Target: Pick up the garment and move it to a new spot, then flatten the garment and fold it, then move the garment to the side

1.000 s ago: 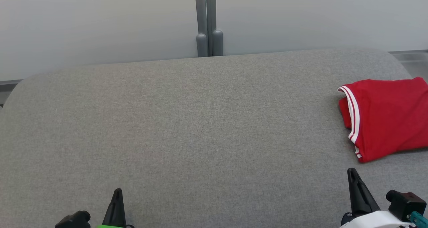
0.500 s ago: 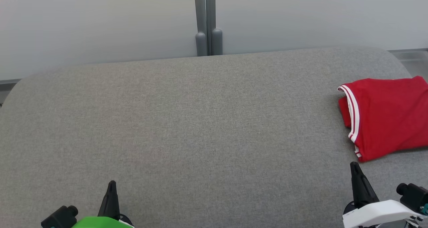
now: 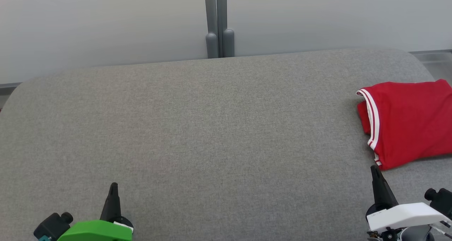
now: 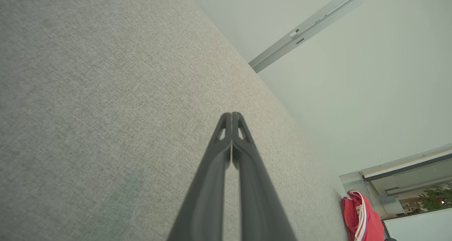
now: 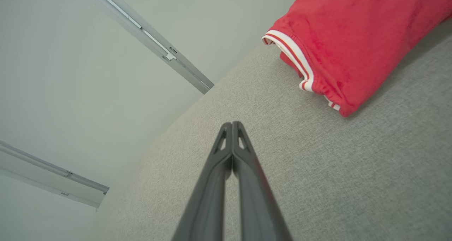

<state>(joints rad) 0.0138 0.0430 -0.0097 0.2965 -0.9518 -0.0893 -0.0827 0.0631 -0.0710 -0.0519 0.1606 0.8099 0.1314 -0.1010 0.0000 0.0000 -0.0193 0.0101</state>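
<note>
The garment [image 3: 409, 122] is red with white-striped trim and lies folded at the right edge of the grey table [image 3: 212, 128]; it is cut off by the head view's border. It also shows in the right wrist view [image 5: 353, 43] and far off in the left wrist view [image 4: 362, 218]. My right gripper [image 3: 374, 169] is shut and empty, just below the garment's near corner, apart from it. Over the table's near left, my left gripper [image 3: 113, 186] is shut too, with nothing in it. Each wrist view shows its tips pressed together [image 4: 232, 115] [image 5: 232, 124].
A pale wall with a grey upright post [image 3: 219, 22] rises behind the table's far edge. The table's corners are rounded. A glass partition [image 3: 434, 62] stands beyond the far right corner.
Both grippers have reached a little farther up the table. The right one has come closer to the garment's near corner. The garment lies as before.
</note>
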